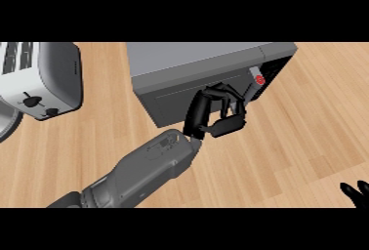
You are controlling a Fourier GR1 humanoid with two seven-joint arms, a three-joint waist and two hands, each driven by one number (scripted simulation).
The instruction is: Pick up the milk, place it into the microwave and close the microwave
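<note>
Reaching across the pale wooden worktop (pixel 288 146), the left hand (pixel 216 114) presses curled fingers against the grey box-shaped microwave (pixel 194 68) door, apparently to shut it. Milk is out of sight, presumably inside. Right hand (pixel 357 191) rests at the lower right edge.

We see a grey microwave (pixel 194 73) with a red button (pixel 260 81) on its panel, standing on a pale wood-grain surface (pixel 288 146). Left of the microwave sits a white toaster (pixel 43 78) with black knobs. Both hands are black.
</note>
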